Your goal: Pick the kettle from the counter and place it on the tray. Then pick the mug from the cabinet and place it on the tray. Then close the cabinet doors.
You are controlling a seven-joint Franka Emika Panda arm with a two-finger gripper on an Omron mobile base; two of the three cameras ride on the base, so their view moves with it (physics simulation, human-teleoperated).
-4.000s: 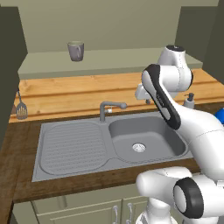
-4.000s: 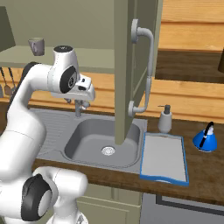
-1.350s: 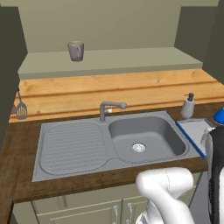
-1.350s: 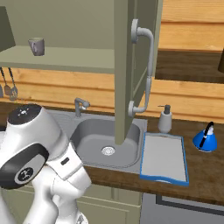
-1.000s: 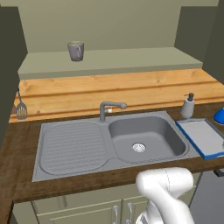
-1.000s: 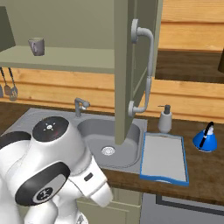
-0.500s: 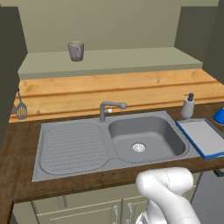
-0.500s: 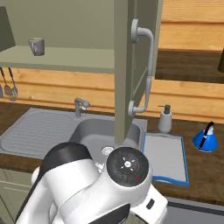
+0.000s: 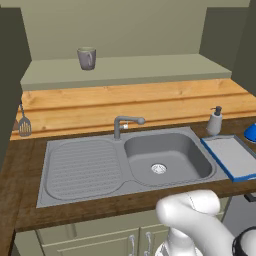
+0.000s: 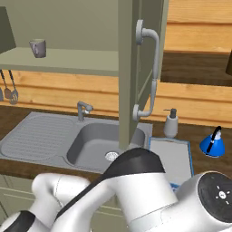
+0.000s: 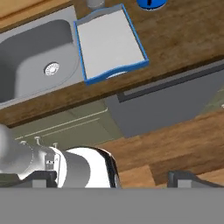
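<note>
The blue kettle (image 10: 212,144) with its black handle stands on the dark wooden counter (image 11: 183,30), right of the blue-rimmed tray (image 10: 171,156). Seen from the hand, the tray (image 11: 111,41) lies bare beside the sink and the kettle (image 11: 150,3) is cut by the top edge. A grey mug (image 9: 86,58) sits on the pale green shelf (image 9: 130,70) of the cabinet. One cabinet door (image 10: 136,59) stands wide open, edge-on. My gripper (image 11: 114,180) hangs low in front of the counter, open and holding nothing, fingertips (image 11: 187,178) far apart.
A grey steel sink (image 9: 165,157) with a tap (image 9: 121,125) and drainboard fills the counter's middle. A soap pump bottle (image 10: 171,123) stands behind the tray. Utensils (image 9: 24,125) hang at the left wall. Lower cupboard fronts (image 11: 144,111) lie below the counter edge.
My arm has swung lower and to the right, now bulking across the foreground of the right base view. Kettle, mug, tray and door have not moved.
</note>
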